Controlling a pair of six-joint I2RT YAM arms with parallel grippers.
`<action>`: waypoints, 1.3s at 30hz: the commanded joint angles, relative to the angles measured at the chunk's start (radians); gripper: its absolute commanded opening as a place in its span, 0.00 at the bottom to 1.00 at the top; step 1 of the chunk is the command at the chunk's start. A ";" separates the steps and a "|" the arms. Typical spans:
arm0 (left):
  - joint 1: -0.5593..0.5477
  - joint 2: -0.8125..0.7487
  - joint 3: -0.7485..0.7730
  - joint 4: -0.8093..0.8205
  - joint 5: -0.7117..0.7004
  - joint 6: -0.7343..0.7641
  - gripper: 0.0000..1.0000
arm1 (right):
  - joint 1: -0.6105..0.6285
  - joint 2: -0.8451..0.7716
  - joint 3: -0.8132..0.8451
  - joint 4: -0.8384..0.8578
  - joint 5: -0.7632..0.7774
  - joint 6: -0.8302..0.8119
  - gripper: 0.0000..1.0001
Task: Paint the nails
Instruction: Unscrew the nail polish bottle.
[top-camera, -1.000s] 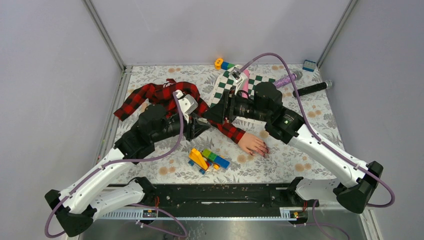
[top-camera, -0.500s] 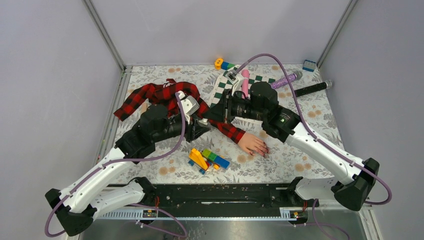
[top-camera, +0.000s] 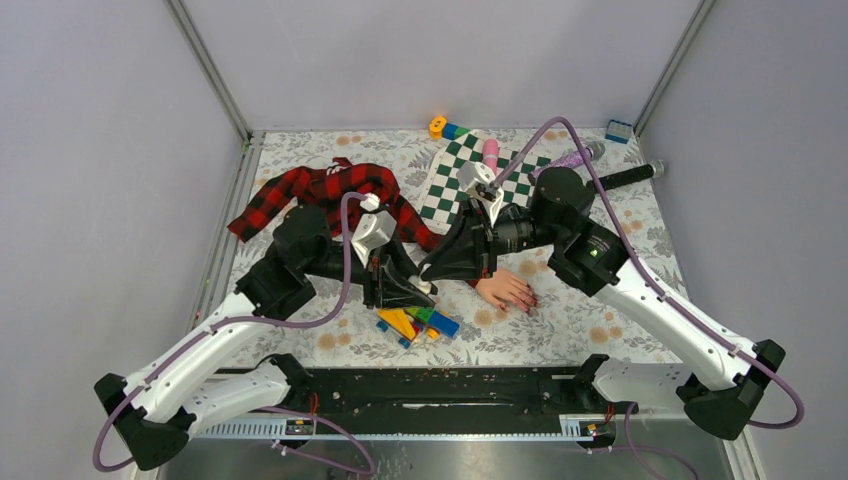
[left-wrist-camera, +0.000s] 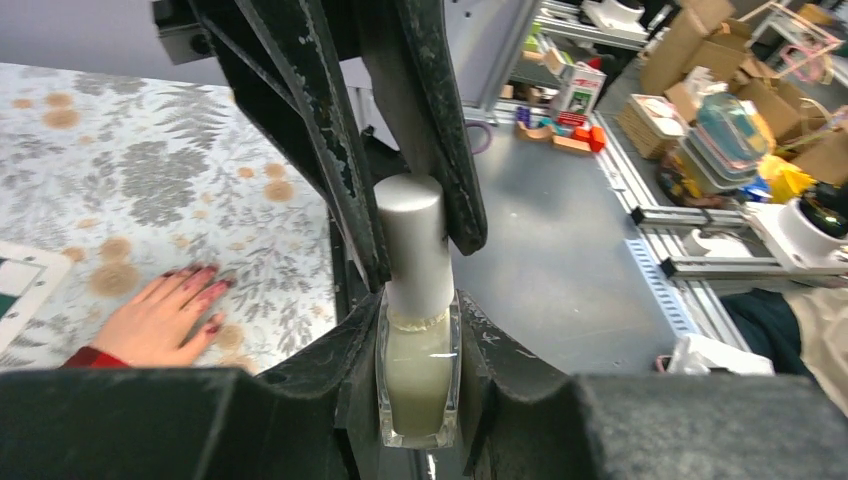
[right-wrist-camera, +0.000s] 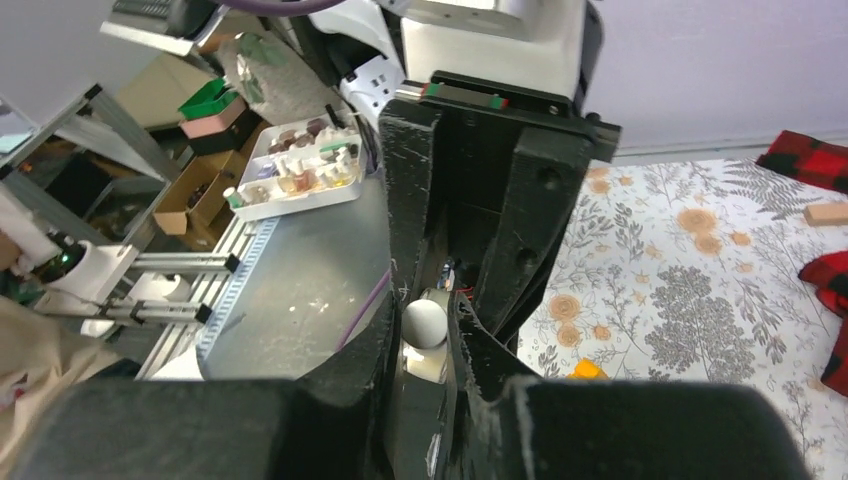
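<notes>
In the left wrist view my left gripper (left-wrist-camera: 418, 322) is shut on a small glass bottle of pale polish (left-wrist-camera: 418, 375), held upright. My right gripper (right-wrist-camera: 426, 335) is shut on the bottle's silver cap (left-wrist-camera: 411, 235), coming in from the opposite side. From above, the two grippers meet tip to tip (top-camera: 425, 281) over the table, left of the pale pink mannequin hand (top-camera: 503, 289). The hand lies flat, palm down, and its dark-red nails (left-wrist-camera: 207, 291) point toward the near right. The right gripper hides the cuff of the red-black plaid sleeve (top-camera: 322, 193).
A pile of coloured toy bricks (top-camera: 411, 320) lies just below the meeting grippers. A green-white checked cloth (top-camera: 450, 180) with a pink tube (top-camera: 490, 152) lies at the back. A purple stick (top-camera: 572, 159), a black stick (top-camera: 625, 178) and loose blocks (top-camera: 442, 128) are along the far edge.
The right gripper swung from over the sleeve toward the near side and closed on the bottle's cap. The left gripper moved right and nearer with the bottle, meeting it.
</notes>
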 joint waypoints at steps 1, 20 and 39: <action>-0.003 0.019 -0.004 0.146 0.119 -0.036 0.00 | 0.018 -0.013 0.034 0.026 -0.134 -0.053 0.00; 0.001 -0.058 0.016 -0.114 -0.599 0.135 0.00 | -0.012 -0.085 -0.035 -0.125 0.732 0.205 0.72; 0.001 -0.031 0.030 -0.161 -0.739 0.128 0.00 | 0.100 0.076 0.012 -0.012 0.741 0.330 0.50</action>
